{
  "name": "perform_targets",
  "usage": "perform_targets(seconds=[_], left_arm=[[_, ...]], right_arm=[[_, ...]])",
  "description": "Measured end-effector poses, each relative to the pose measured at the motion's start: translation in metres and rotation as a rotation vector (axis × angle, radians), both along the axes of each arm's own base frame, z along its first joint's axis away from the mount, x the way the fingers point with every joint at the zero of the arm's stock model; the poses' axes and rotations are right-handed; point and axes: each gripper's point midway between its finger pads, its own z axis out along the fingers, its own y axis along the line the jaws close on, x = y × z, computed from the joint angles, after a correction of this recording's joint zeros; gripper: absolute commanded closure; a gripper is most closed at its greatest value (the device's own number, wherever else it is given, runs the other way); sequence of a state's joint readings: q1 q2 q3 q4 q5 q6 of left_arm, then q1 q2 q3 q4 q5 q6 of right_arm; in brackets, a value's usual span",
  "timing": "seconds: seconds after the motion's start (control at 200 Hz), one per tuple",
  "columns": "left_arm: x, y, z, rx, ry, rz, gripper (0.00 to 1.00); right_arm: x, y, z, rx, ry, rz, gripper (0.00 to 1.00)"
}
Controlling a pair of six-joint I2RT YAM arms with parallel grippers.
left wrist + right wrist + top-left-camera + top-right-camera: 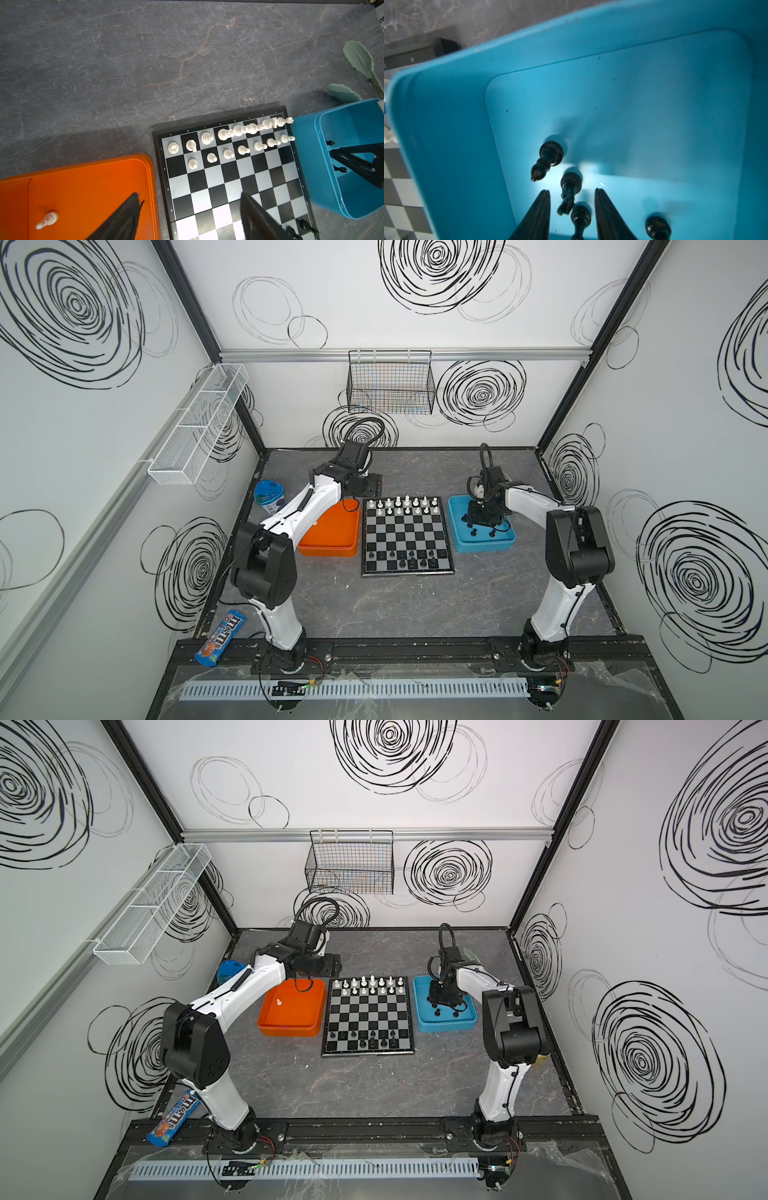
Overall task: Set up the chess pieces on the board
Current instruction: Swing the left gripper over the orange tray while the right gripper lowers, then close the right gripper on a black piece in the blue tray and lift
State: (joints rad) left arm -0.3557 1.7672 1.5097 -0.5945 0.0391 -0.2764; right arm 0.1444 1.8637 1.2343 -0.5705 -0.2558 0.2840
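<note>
The black piece (580,217) now in hand stands on its round base on the floor of the blue tray (446,124), between the fingers of the right gripper (572,190). The jaws stand apart, with tray floor showing on either side of the piece, so nothing is pinched yet. A taller black chessman (570,187) stands just beside it, its top showing in the same gap (this is the trap), and a bishop (548,158) stands a little further off.

To pick well, I judge the fingers should sit low and centre on the one stem, so the neighbour is nudged clear rather than caught too. The lift should then go straight up over the tray wall.

The board (405,535) lies just beside the blue tray. White pieces (407,502) fill its far rows bar one square, and the black ranks (411,560) on the near side are only partly set. The left gripper (189,193) hangs open and empty over the seam between the board and the orange tray (93,176), where one white pawn (47,220) waits.
</note>
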Motion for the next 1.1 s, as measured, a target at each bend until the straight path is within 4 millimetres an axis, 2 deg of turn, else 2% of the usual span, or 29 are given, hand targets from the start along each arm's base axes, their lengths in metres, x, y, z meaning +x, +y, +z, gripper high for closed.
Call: perform_targets(seconds=[0.245, 0.425, 0.565, 0.906, 1.101], left_arm=[[0.001, 0.001, -0.002, -0.015, -0.002, -0.001, 0.21], [0.002, 0.001, -0.003, -0.021, 0.0, -0.002, 0.21], [0.001, 0.002, -0.006, -0.023, 0.004, -0.001, 0.21], [-0.001, 0.011, -0.015, -0.025, 0.02, 0.013, 0.21], [0.0, 0.015, -0.014, -0.044, 0.023, 0.019, 0.21]], right_arm=[[-0.002, 0.001, -0.009, -0.004, 0.024, -0.002, 0.75], [0.0, 0.003, -0.007, -0.011, 0.017, 0.004, 0.81], [0.001, 0.004, -0.006, -0.019, 0.012, 0.008, 0.92], [0.001, 0.005, -0.003, -0.046, 0.006, 0.02, 0.96], [0.005, 0.007, 0.018, -0.058, -0.031, 0.035, 0.96]])
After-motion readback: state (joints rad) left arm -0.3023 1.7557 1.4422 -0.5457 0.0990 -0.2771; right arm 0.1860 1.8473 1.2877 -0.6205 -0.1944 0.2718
